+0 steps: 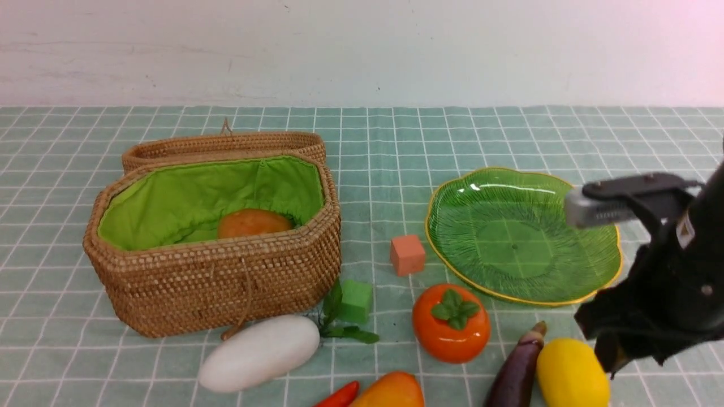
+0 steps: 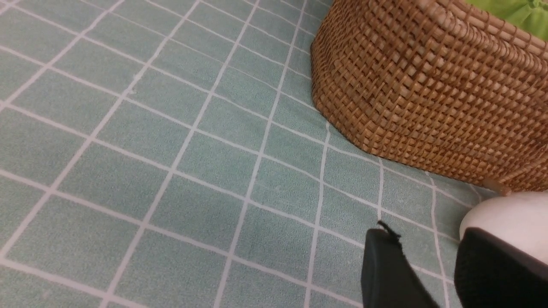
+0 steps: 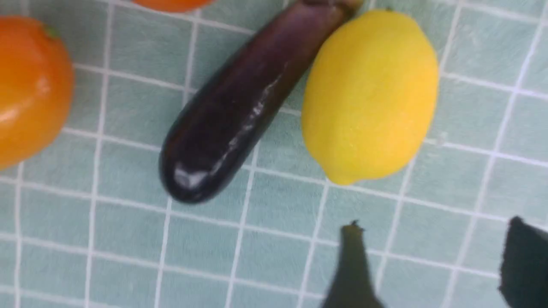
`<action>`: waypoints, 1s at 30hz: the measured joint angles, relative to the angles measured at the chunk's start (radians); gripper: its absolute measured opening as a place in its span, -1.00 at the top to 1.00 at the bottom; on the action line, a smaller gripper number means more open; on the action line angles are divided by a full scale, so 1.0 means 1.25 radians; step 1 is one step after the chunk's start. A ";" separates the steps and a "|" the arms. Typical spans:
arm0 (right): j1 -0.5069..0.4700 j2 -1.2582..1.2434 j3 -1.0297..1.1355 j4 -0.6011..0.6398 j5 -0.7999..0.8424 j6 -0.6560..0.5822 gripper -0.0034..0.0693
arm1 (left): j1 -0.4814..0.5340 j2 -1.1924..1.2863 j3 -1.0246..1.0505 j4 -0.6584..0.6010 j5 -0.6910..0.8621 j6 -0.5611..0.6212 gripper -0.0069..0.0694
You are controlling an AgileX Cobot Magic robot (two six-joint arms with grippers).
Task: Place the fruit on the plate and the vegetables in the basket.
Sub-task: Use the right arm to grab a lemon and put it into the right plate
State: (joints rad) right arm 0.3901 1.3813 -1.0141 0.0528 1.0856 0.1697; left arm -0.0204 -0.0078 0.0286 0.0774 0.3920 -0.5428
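Observation:
The wicker basket [image 1: 226,282] stands open at the left, with the brown-orange potato [image 1: 251,223] on its green lining. The green leaf plate [image 1: 523,234] holds nothing. In front lie the persimmon [image 1: 451,322], eggplant [image 1: 517,370], lemon [image 1: 571,373], mango [image 1: 390,391], red pepper [image 1: 339,395] and white radish [image 1: 260,351]. My right gripper [image 3: 434,224] is open and holds nothing, just short of the lemon [image 3: 370,94] and the eggplant [image 3: 231,111]. My left gripper [image 2: 424,239] is open over bare cloth, beside the radish [image 2: 513,214] and near the basket wall [image 2: 428,94].
A salmon cube [image 1: 407,254] and a green cube [image 1: 355,301] sit between basket and plate. The basket lid [image 1: 226,144] lies back behind the basket. My black-draped right arm [image 1: 667,294] overlaps the plate's right edge. The mango [image 3: 30,85] lies left of the eggplant.

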 joint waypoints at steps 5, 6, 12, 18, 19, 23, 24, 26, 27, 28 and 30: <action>0.000 0.004 0.090 0.016 -0.176 0.029 -0.92 | 0.000 0.000 0.000 0.000 0.000 0.000 0.19; 0.000 0.010 0.099 0.015 -0.200 0.032 -0.94 | 0.000 0.000 0.000 0.000 0.000 0.000 0.19; 0.000 0.091 0.114 -0.059 -0.269 0.084 -0.92 | 0.000 0.000 0.000 0.000 0.000 0.000 0.19; 0.000 0.170 0.109 -0.098 -0.270 0.124 -0.68 | 0.000 0.000 0.000 0.000 0.000 0.000 0.19; 0.000 0.172 0.106 -0.098 -0.266 0.124 -0.68 | 0.000 0.000 0.000 0.000 0.000 0.000 0.19; 0.000 0.167 0.104 -0.099 -0.251 0.118 -0.68 | 0.000 0.000 0.000 0.000 0.000 0.000 0.19; 0.000 0.160 0.104 -0.100 -0.230 0.118 -0.68 | 0.000 0.000 0.000 0.000 0.000 0.000 0.19; 0.000 0.139 0.100 -0.112 -0.195 0.118 -0.68 | 0.000 0.000 0.000 0.000 0.000 0.000 0.19; 0.000 0.122 0.091 -0.124 -0.175 0.118 -0.68 | 0.000 0.000 0.000 0.000 0.000 0.000 0.19; 0.000 0.089 0.066 -0.145 -0.156 0.118 -0.68 | 0.000 0.000 0.000 0.000 0.000 0.000 0.19; 0.000 0.060 0.031 -0.166 -0.149 0.118 -0.68 | 0.000 0.000 0.000 0.000 0.000 0.000 0.19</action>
State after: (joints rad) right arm 0.3901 1.4560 -0.9759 -0.1552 0.8995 0.3172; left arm -0.0204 -0.0078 0.0286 0.0774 0.3920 -0.5428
